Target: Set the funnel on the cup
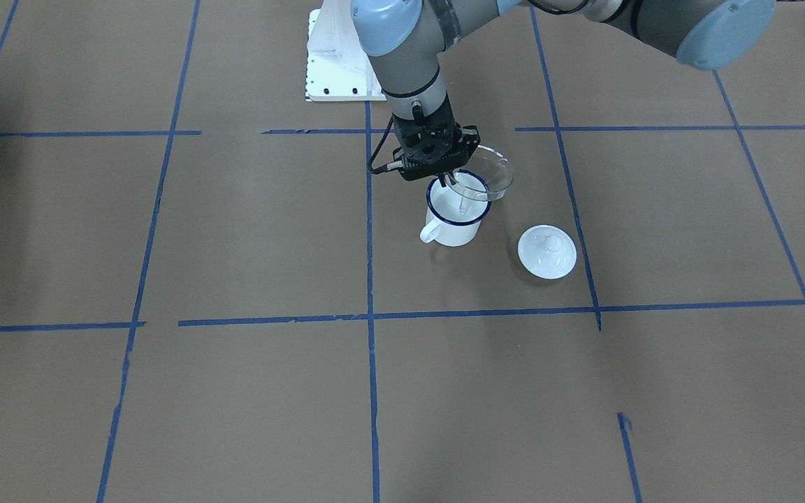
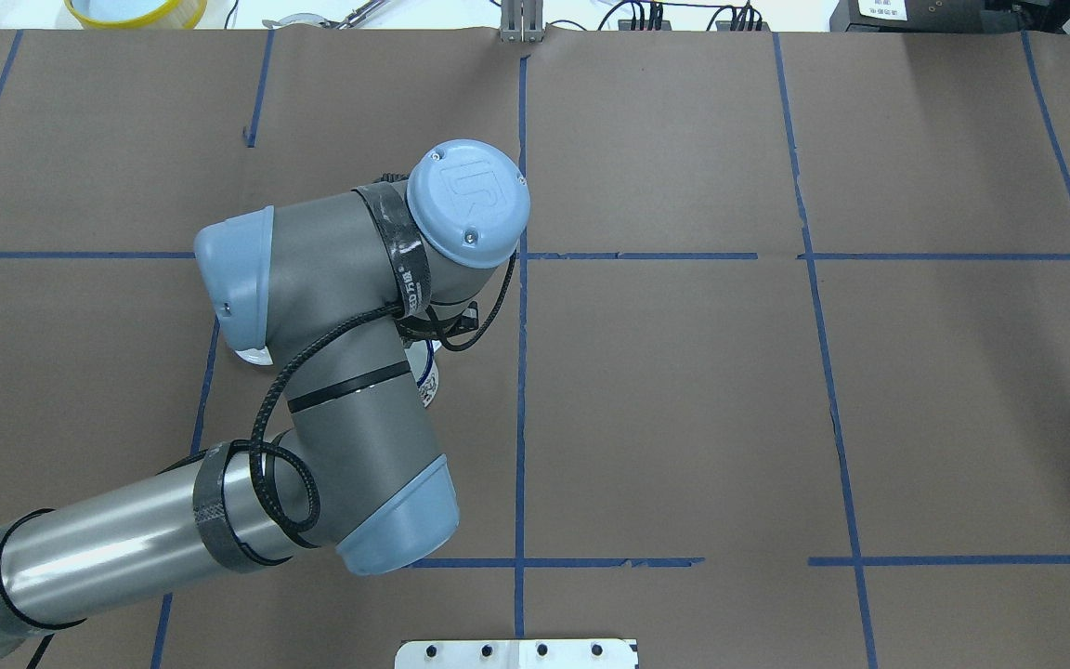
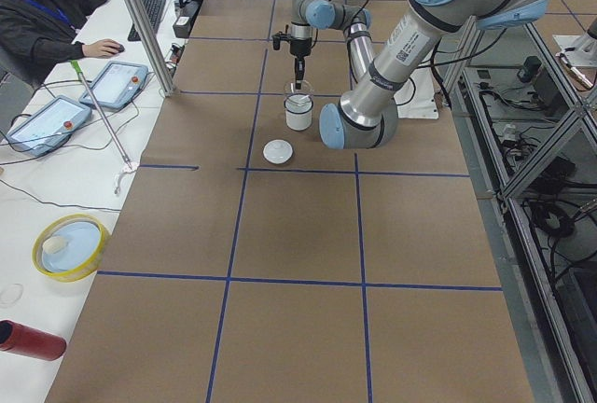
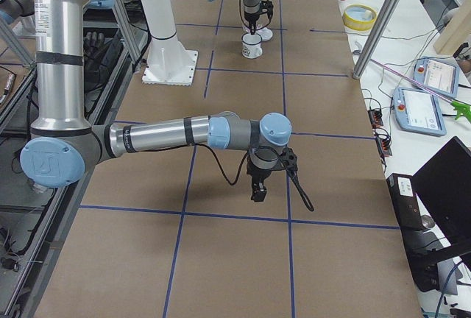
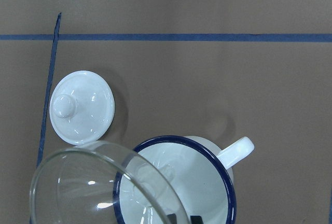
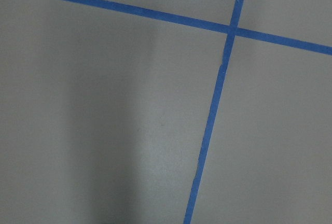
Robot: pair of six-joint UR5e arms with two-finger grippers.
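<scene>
The cup (image 1: pixel 453 227) is a white mug with a dark blue rim, standing upright with its handle toward the view's left. My left gripper (image 1: pixel 453 178) is shut on the rim of the clear funnel (image 1: pixel 492 175) just above the cup. The funnel is tilted, with its spout down inside the cup's mouth. The left wrist view shows the funnel (image 5: pixel 78 187) overlapping the cup (image 5: pixel 207 182). In the overhead view my arm hides nearly all of it. My right gripper (image 4: pixel 259 185) hangs over bare table far away; I cannot tell whether it is open or shut.
A round white lid with a knob (image 1: pixel 547 251) lies on the table right beside the cup. The robot's white base plate (image 1: pixel 336 63) is behind it. An operator (image 3: pixel 42 20), tablets and a yellow bowl (image 3: pixel 70 246) are at the side bench.
</scene>
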